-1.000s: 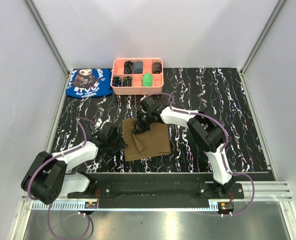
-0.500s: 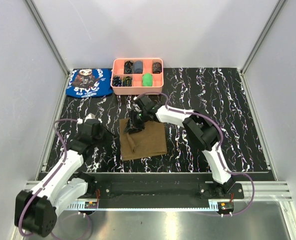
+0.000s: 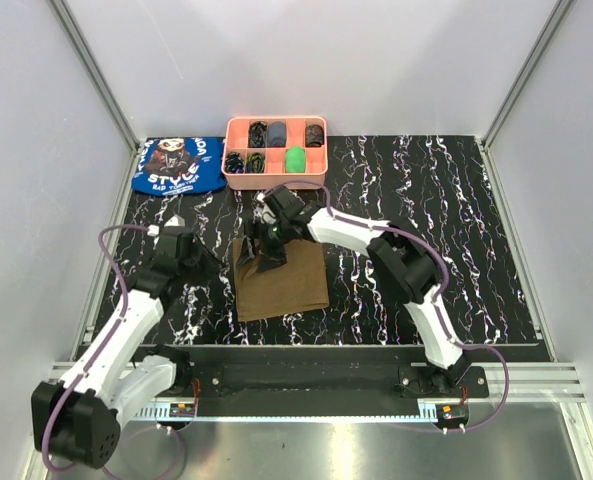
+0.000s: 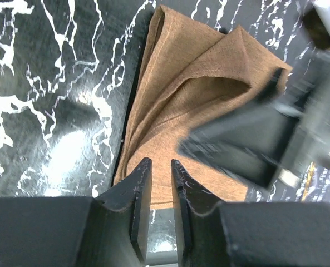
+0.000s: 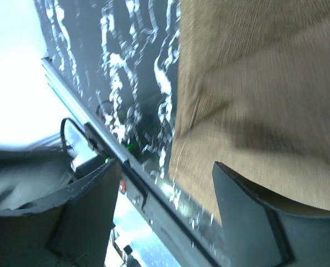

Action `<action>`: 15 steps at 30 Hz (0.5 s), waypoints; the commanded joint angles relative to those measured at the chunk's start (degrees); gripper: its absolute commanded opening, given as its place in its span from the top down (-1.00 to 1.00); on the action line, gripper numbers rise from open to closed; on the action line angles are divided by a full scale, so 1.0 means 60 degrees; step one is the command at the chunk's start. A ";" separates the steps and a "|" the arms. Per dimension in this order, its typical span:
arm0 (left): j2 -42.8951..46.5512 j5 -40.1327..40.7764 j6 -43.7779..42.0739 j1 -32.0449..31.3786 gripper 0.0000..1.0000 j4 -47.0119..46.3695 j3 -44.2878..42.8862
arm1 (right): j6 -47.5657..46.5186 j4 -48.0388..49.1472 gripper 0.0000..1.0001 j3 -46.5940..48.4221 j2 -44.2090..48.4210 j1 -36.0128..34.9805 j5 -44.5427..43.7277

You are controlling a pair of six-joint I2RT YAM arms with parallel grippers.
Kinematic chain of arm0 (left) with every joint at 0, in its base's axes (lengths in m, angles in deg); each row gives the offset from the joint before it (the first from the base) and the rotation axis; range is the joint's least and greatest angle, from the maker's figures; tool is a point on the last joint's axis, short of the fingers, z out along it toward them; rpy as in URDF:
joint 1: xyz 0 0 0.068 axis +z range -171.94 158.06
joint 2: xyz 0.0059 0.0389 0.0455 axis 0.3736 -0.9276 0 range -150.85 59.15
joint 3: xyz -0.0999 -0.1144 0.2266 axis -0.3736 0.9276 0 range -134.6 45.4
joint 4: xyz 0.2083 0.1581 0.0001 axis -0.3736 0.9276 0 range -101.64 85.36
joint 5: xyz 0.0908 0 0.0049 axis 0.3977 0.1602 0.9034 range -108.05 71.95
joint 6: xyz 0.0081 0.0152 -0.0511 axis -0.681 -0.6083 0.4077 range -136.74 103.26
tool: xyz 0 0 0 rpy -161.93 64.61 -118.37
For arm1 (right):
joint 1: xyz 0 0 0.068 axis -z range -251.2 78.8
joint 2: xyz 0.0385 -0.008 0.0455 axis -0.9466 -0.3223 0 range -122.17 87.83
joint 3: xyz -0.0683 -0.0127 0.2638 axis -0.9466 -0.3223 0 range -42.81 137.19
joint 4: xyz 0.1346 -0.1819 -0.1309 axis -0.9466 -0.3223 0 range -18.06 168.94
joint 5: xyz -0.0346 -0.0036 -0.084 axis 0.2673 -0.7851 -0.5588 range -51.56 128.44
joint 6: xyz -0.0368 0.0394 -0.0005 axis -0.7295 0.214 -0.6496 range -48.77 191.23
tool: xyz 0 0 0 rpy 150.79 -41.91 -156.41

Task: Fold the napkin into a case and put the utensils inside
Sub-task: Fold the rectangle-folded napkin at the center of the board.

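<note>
Left arm withdrew from the one napkin; right jaws now spread.

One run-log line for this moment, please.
napkin: partly folded, rumpled | left gripper: slightly open, empty, beside napkin's left edge | right gripper: open, over napkin's far-left corner

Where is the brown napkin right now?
In the top view, the napkin lies in front of the pink tray, with the right gripper over its far-left corner and the left gripper just to its left.
</note>
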 commanded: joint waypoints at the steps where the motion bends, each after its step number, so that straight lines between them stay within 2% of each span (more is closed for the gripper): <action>1: -0.1319 -0.0433 -0.1127 0.0066 0.53 -0.0370 -0.0845 | -0.0693 -0.0706 -0.60 -0.0298 0.1868 0.0421 -0.0407; 4: -0.2476 -0.1093 -0.1757 0.0022 0.45 -0.0560 -0.1519 | -0.0840 -0.0679 -0.61 -0.0958 0.2542 0.0918 -0.0540; 5: -0.2757 -0.1094 -0.1949 -0.0094 0.37 -0.0589 -0.1912 | -0.1000 -0.0694 -0.62 -0.1468 0.2892 0.1022 -0.0699; 8: -0.3958 -0.0845 -0.2492 -0.0474 0.35 -0.0633 -0.2805 | -0.1133 -0.0577 -0.59 -0.2449 0.3494 0.1461 -0.0919; 11: -0.5160 -0.1283 -0.2757 -0.1029 0.42 -0.0546 -0.3830 | -0.1250 -0.0430 -0.27 -0.3229 0.3817 0.1696 -0.1314; 12: -0.5453 -0.1328 -0.2800 -0.1192 0.44 -0.0546 -0.4067 | -0.1250 -0.0416 -0.06 -0.3361 0.3847 0.1740 -0.1418; 15: -0.6405 -0.1065 -0.2494 -0.1472 0.32 -0.0487 -0.4669 | -0.1338 -0.0386 0.03 -0.3713 0.3994 0.1770 -0.1580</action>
